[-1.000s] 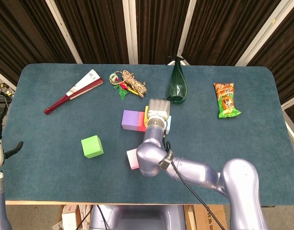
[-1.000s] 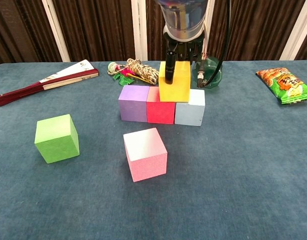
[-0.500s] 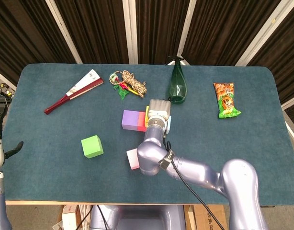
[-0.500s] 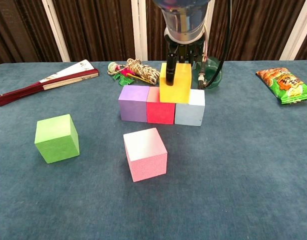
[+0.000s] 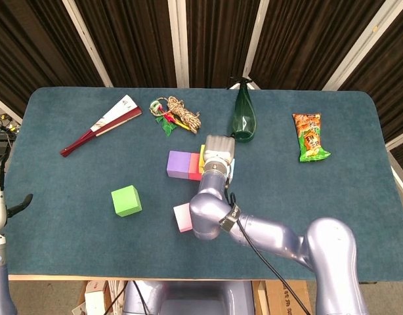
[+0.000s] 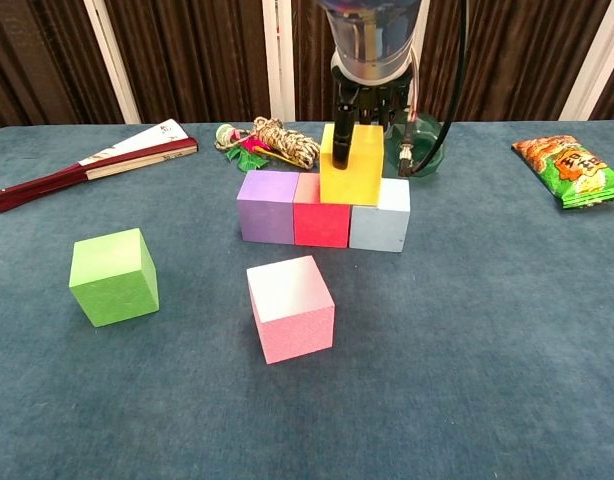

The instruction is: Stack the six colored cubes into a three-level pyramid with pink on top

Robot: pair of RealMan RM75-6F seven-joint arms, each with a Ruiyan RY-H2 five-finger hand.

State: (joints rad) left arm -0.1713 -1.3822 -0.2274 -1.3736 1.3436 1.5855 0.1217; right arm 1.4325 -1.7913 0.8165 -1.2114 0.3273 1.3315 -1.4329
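Right hand (image 6: 362, 105) held above the row of cubes, dark fingers (image 6: 343, 112) reaching down over the front and top of the yellow cube (image 6: 350, 167) and gripping it; in the head view, wrist and forearm covering most of that cube, only a sliver of yellow visible beside the silver cuff. Yellow cube seated on the second level, resting across the tops of the red cube (image 6: 321, 216) and the light blue cube (image 6: 380, 221). Bottom row of three touching side by side: purple cube (image 6: 268, 207) at the left end, red in the middle, light blue at the right end. Pink cube (image 6: 290, 307) alone on the blue table (image 6: 507, 330), in front of the row and apart from it, turned slightly. Green cube (image 6: 113, 276) farther left, well apart from the others. Left hand (image 5: 16, 205) just visible at the left edge of the head view, off the table edge, fingers spread wide. Behind the row, a folded fan (image 6: 92, 160), a bundle of rope (image 6: 272, 140), and a dark green bottle (image 5: 243, 117) lying on its side. Snack bag (image 6: 572, 168) far right.
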